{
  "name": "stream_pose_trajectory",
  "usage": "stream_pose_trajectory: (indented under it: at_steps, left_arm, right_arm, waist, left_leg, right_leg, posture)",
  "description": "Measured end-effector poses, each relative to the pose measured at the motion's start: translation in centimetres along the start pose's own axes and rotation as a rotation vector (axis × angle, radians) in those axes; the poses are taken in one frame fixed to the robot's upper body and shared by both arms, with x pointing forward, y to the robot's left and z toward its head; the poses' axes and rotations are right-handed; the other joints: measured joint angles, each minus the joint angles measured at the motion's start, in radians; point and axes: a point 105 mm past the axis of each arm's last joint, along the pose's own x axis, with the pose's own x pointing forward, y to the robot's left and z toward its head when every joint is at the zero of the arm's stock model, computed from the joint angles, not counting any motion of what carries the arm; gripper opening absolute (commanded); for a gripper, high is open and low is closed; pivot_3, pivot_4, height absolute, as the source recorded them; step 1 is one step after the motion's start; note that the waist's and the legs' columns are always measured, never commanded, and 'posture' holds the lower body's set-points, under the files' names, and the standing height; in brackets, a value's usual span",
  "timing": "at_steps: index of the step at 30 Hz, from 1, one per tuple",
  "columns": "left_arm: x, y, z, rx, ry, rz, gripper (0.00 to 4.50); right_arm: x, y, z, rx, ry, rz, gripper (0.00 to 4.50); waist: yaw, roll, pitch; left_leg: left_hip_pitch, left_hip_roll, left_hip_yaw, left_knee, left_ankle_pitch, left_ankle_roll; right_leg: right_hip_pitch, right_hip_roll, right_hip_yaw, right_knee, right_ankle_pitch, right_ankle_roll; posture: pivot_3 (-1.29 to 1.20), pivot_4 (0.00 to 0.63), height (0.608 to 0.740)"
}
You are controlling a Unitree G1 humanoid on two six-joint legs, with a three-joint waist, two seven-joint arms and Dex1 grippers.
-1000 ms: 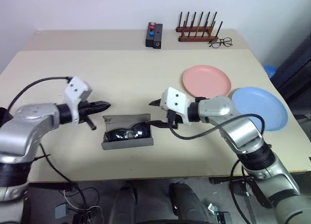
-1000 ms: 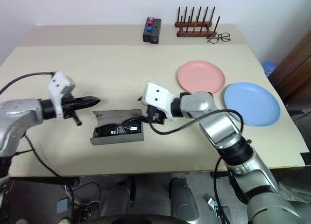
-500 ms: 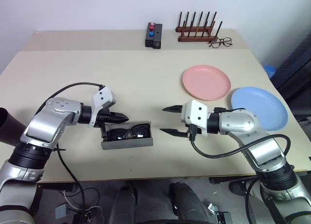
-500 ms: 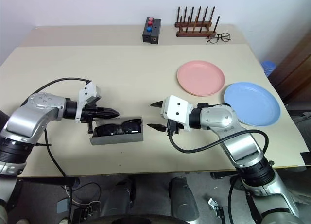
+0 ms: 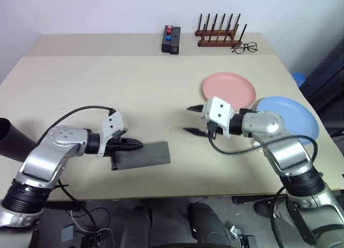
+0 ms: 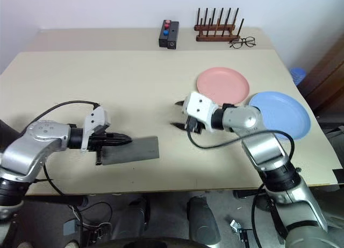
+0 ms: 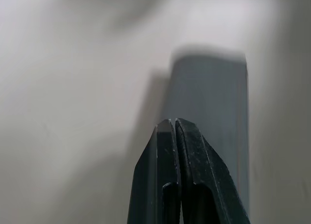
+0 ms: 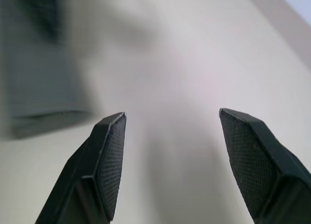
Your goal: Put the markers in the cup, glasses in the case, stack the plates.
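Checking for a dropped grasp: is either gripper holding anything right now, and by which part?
Nothing is held. The left gripper is shut, tips at the closed case; the right gripper hangs open over bare table.

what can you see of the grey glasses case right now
The case is a flat grey rectangle with a dull, fabric-like surface, lying closed on the beige table near its front edge, long side roughly across the view, slightly skewed. Its lid is down, so nothing inside shows. The left tool, fingers shut, sits over its left end, apparently pressing on the lid, though contact is hard to confirm. The right tool hangs open well apart from it.
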Motion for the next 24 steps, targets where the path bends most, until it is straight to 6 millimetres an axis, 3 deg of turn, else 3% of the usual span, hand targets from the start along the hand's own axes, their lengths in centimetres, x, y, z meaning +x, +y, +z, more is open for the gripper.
stream_pose_trajectory:
  at_steps: [3,7,9,11,14,18,24]
  left_arm:
    - [-0.7,-0.5,1.3,0.022,-0.072,0.031,0.06]
    - [-0.9,-1.8,1.6,0.004,-0.101,0.033,0.06]
    - [-0.9,-2.1,1.7,0.000,-0.108,0.033,0.06]
    - [-0.9,-2.2,1.9,0.002,-0.115,0.038,0.06]
    - [-0.8,-2.1,2.1,0.002,-0.124,0.056,0.00]
    - [-0.8,-2.0,2.5,-0.011,-0.155,0.072,0.00]
    - [-0.6,-2.3,3.4,0.000,-0.200,0.068,0.00]
  right_arm:
    - [0.1,-2.8,-3.1,-0.023,0.157,-0.145,3.11]
    - [-0.9,-4.6,-8.2,-0.071,0.375,-0.243,3.11]
    - [-1.1,-4.7,-9.8,-0.080,0.430,-0.247,3.11]
    - [-1.0,-5.2,-10.1,-0.114,0.440,-0.253,3.11]
    - [-1.2,-5.8,-10.8,-0.141,0.466,-0.271,2.28]
    - [-1.4,-5.9,-11.7,-0.152,0.497,-0.272,0.18]
    - [-1.5,-5.4,-11.5,-0.188,0.473,-0.274,0.08]
  waist:
    - [0.000,0.000,0.000]
    - [0.001,0.000,0.000]
    - [-0.002,0.000,0.000]
    - [-0.004,0.001,0.000]
    - [-0.003,0.001,0.000]
    - [0.000,0.001,0.000]
    - [-0.001,0.001,0.000]
  left_leg:
    - [0.000,0.000,0.000,-0.001,0.000,0.000]
    - [0.000,0.000,0.000,-0.001,0.000,0.000]
    - [0.000,0.000,0.000,-0.001,0.000,0.000]
    - [0.001,0.000,0.000,-0.001,0.000,0.000]
    - [0.001,0.000,0.000,-0.001,0.000,0.000]
    - [0.001,-0.001,0.000,0.000,0.000,0.000]
    - [0.001,-0.001,0.000,-0.001,0.000,0.000]
  right_leg:
    - [0.000,0.000,0.000,-0.001,0.000,0.000]
    - [0.000,0.000,0.000,-0.001,0.000,0.000]
    - [0.000,0.000,0.000,0.000,0.000,0.000]
    - [0.001,0.000,0.000,0.000,0.000,0.000]
    - [0.001,0.000,0.000,0.000,0.000,0.000]
    - [0.001,0.000,0.000,0.000,0.000,0.000]
    - [0.001,0.000,0.000,0.000,0.000,0.001]
  posture:
    - [0.00,0.150,0.738]
    - [0.00,0.150,0.738]
    - [0.00,0.150,0.738]
    - [0.00,0.150,0.738]
    - [0.00,0.150,0.738]
    - [0.00,0.150,0.738]
    - [0.00,0.150,0.738]
